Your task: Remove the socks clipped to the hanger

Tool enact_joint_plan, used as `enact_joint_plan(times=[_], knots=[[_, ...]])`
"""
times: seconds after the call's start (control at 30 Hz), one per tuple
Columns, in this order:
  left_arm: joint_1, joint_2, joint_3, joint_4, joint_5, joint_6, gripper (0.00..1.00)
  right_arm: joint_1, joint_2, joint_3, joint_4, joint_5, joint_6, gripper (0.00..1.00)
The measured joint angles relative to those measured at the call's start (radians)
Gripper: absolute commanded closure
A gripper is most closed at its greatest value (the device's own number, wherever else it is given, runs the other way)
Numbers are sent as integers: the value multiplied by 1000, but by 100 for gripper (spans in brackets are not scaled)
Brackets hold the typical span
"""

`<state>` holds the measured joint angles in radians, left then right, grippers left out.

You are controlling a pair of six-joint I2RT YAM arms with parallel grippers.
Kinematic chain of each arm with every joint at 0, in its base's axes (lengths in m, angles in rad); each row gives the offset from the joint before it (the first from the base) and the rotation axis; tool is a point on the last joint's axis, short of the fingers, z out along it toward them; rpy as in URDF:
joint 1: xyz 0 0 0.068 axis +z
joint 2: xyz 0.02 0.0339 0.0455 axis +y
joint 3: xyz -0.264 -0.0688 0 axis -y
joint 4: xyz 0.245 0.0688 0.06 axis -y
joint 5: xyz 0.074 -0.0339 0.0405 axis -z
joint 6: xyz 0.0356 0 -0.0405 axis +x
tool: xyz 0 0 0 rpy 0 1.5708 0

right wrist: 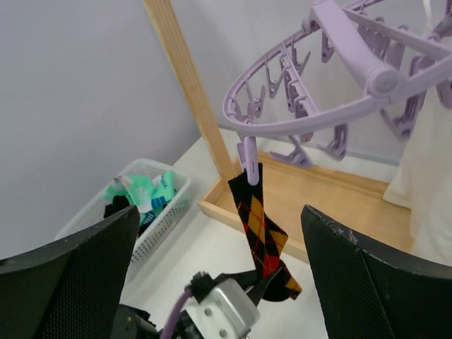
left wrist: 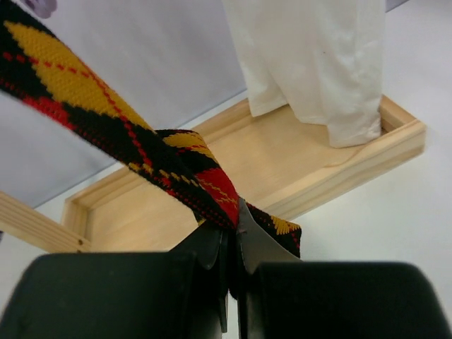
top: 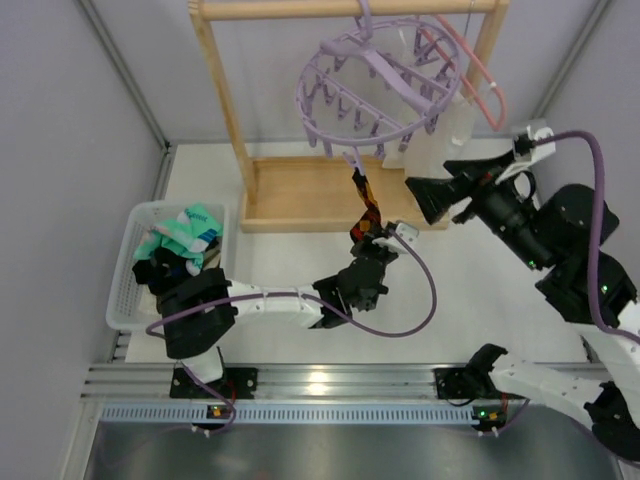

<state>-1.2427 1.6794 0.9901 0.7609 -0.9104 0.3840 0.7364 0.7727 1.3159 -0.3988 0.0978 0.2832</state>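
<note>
Currently the argyle sock [top: 363,203] is clamped by the left gripper [top: 373,240]; it should be pulled steadily down off the hanger [right wrist: 385,79].

white table [top: 470,300]: wooden rack base [top: 300,190], white basket [top: 122,278]

Bright even light, soft faint shadows, glare on the rail [top: 318,383], blurred wrist-view foregrounds

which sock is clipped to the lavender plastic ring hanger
The brown-orange argyle sock, its lower end held by the left gripper; the teal and black socks lie in the white plastic basket.
</note>
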Motion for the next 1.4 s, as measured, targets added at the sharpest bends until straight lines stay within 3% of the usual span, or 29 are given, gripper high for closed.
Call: enact_joint_plan(times=[0.2,0.33,0.57,0.9,1.4], knots=[[-1,99,117,-2,-120,122,100,0,353,368,-166,48,-75,27],[-2,145,175,-3,-176,186,100,23,556,525,-281,106,-113,28],[-2,177,200,-3,-233,241,100,207,761,683,-413,306,-187,28],[-2,179,201,-4,-258,255,100,275,896,775,-435,579,-254,32],[-2,179,201,-4,-255,254,100,275,1036,800,-401,784,-331,45]])
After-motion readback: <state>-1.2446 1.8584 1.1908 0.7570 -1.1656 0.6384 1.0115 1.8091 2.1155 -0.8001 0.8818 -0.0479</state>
